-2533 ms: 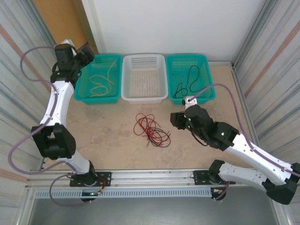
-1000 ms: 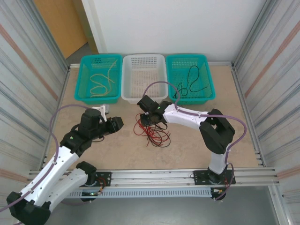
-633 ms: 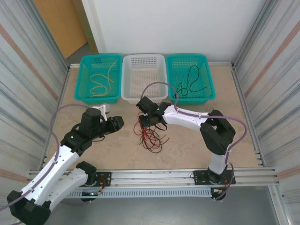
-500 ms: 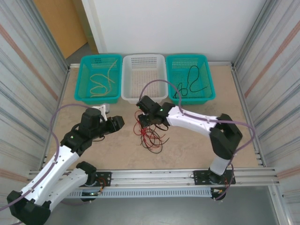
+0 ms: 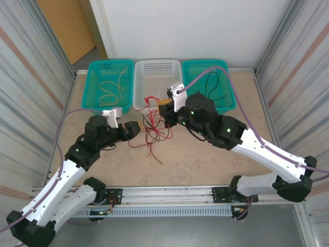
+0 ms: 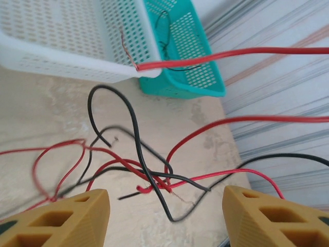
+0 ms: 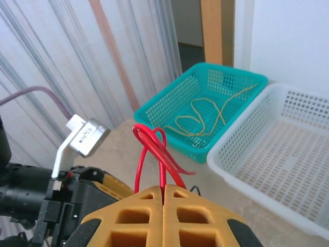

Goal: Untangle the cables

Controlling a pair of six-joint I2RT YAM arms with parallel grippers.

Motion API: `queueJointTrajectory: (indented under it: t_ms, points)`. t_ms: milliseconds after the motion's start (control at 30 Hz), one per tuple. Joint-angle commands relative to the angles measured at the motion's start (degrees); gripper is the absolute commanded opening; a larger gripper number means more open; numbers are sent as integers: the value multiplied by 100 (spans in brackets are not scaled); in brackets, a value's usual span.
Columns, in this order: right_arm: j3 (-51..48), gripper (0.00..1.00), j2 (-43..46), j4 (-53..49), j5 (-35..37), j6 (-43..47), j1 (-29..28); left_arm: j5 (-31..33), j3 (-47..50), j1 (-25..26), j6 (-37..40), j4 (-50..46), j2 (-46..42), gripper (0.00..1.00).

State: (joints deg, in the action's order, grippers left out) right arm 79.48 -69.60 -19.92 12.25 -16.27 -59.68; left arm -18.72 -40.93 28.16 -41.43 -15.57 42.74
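Right gripper [image 7: 163, 193]: I see it clenched on a loop of the red cable [image 7: 152, 146], raised near the white basket [image 5: 157, 63].
Left gripper [image 6: 164, 206]: I see its fingers spread, grasping nothing.
Black cable [image 6: 134, 128]: tangled with the red one over the table [image 5: 180, 170], between both grippers.

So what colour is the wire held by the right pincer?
Red. The wire shows best in the right wrist view, looping above the right pincer.
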Motion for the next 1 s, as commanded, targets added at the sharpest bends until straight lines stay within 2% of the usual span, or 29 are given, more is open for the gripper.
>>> queueJointTrajectory:
  t_ms: [0, 200, 367, 500, 667, 833, 967]
  points:
    - [-444, 0, -126, -19, 65, -265, 340, -375, -57, 23, -81, 687, -61, 63]
    - [-1311, 0, 114, 392, -59, -819, 483, -710, 64, 23, -370, 1213, 58, 65]
    - [-1264, 0, 148, 462, -377, -816, 484, -914, 123, 16, -611, 1797, 224, 66]
    - [-1179, 0, 65, 409, -503, -775, 436, -1049, -123, 31, -467, 1911, 541, 60]
    - [-1069, 0, 53, 353, -544, -683, 314, -932, -701, 73, 26, 1333, 933, 45]
    - [-979, 0, 36, 322, -364, -562, 168, -1030, -965, 407, 207, 1254, 1305, 43]
    - [-978, 0, 32, 336, -223, -561, 140, -388, -1137, 954, 656, 629, 1487, 42]
